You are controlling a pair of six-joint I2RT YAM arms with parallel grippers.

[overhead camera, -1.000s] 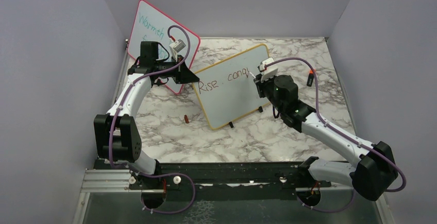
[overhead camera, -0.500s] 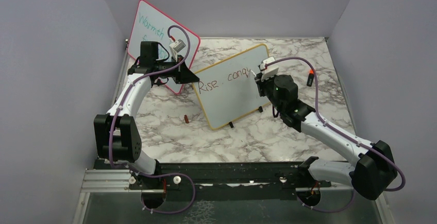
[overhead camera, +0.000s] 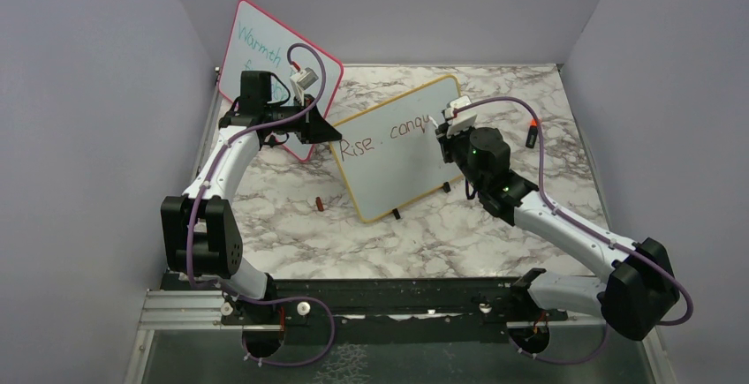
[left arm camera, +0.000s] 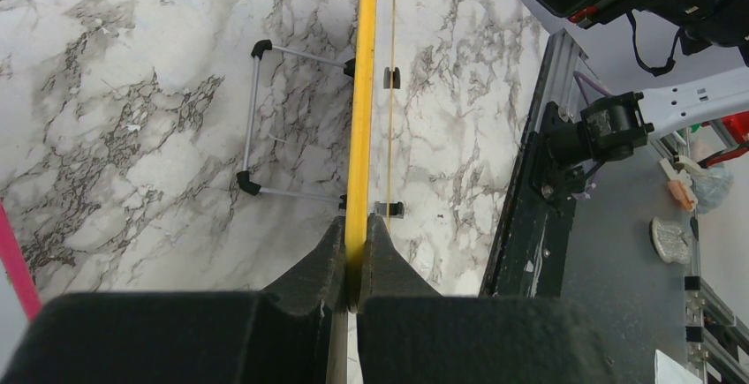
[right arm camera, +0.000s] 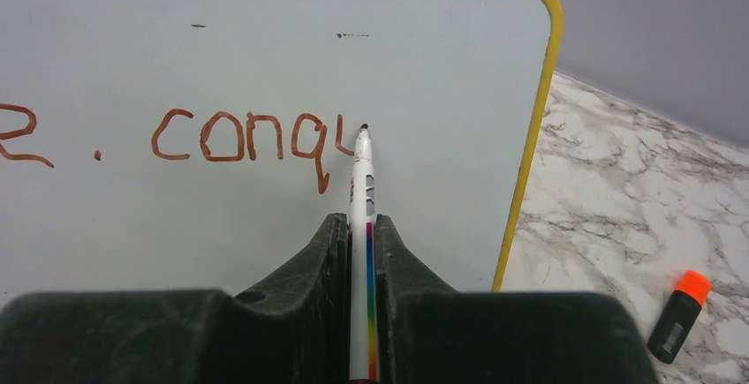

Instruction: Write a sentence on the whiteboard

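White pen (right arm camera: 360, 192) at sentence (right arm camera: 231, 137) end: R-wrist view only.

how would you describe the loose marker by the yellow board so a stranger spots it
On the marble table, find the yellow-framed whiteboard. Beyond its right edge, a short marker lies on the marble. Black body, bright orange cap, unlike the slim white pen in the right tool.

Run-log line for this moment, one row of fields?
left gripper: shut on yellow-framed whiteboard edge | right gripper: shut on white rainbow-striped marker | sentence: brownish-red "conq", next letter begun
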